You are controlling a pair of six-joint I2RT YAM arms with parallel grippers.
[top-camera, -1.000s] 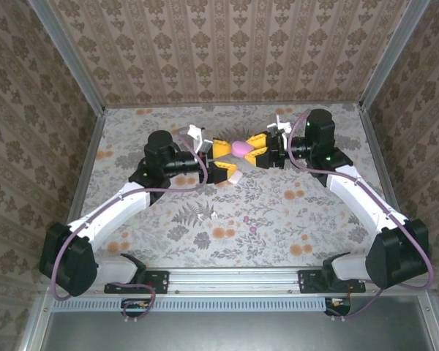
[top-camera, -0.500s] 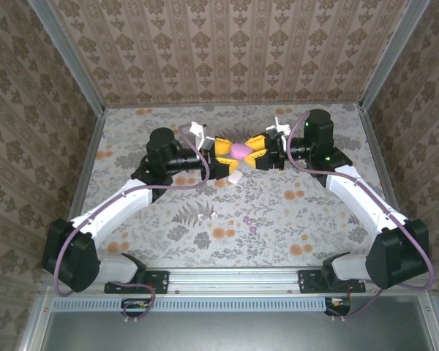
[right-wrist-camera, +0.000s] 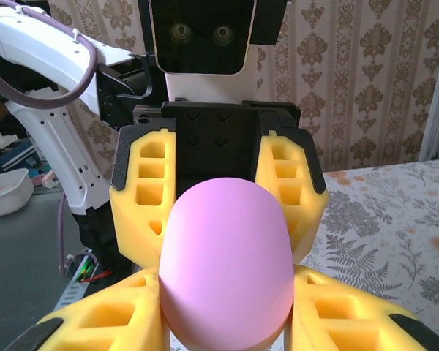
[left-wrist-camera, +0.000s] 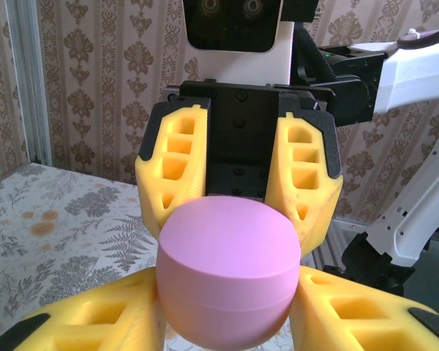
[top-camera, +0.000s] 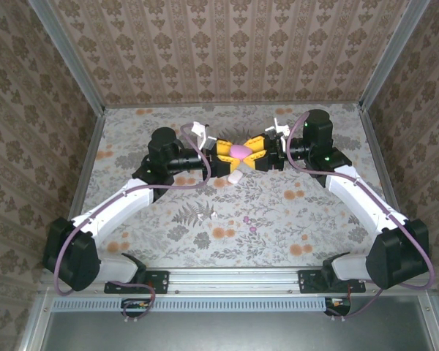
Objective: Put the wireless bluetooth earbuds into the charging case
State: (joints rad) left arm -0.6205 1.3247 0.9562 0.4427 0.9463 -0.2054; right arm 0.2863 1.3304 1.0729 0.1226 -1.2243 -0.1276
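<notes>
The likeliest slip is the smooth pink oval lump (left-wrist-camera: 230, 274) squirting free: it hangs in the air, pinched from opposite sides, and any uneven pull or twist between the arms could pop its rounded shell out of the yellow fingers (right-wrist-camera: 143, 197) onto the floral tabletop (top-camera: 322, 212). It might then strike the small pinkish-white rounded case (top-camera: 234, 177), which lies just beneath the tools. Two tiny specks, probably the magenta earbuds (top-camera: 245, 219), lie nearer the bases, well apart from the case. The left tool (left-wrist-camera: 227, 322) is clamped on the lump's sides, and the right tool (right-wrist-camera: 227, 322) grips it likewise. Both arms reach forward with elbows out, wrists turned inward and level, their fingers crossed face to face.
</notes>
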